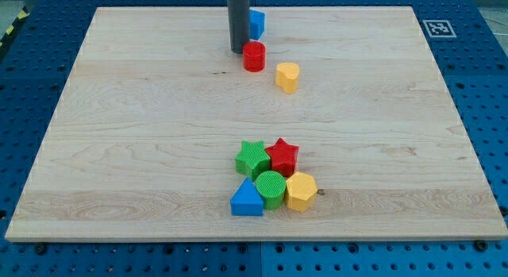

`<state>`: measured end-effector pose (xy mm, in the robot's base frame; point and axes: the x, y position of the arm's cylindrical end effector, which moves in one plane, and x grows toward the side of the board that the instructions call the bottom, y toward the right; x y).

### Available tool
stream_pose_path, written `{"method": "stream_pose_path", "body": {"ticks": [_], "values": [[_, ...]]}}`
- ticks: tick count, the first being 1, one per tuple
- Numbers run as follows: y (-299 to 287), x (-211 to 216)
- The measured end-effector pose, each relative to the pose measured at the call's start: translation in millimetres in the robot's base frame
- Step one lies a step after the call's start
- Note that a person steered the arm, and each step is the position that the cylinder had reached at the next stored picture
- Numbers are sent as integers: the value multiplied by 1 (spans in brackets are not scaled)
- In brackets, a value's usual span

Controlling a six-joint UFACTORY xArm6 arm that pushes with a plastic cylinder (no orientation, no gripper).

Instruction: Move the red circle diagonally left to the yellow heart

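Observation:
The red circle (254, 56) stands near the view's top centre of the wooden board (119, 150). The yellow heart (287, 76) lies just to its lower right, a small gap between them. My tip (238, 51) is at the lower end of the dark rod, right beside the red circle's left side, touching or nearly touching it. A blue block (256, 24), shape unclear, is partly hidden behind the rod, just above the red circle.
A cluster sits at the view's bottom centre: a green star (252, 158), a red star (282, 156), a green circle (271, 188), a blue triangle (247, 200) and a yellow hexagon-like block (301, 190). A marker tag (436, 27) is at the board's top right corner.

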<state>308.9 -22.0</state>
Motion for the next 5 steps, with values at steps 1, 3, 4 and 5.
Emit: {"method": "stream_pose_path", "body": {"ticks": [1, 3, 4, 5], "values": [[6, 3], [27, 3], [31, 3], [43, 3]]}}
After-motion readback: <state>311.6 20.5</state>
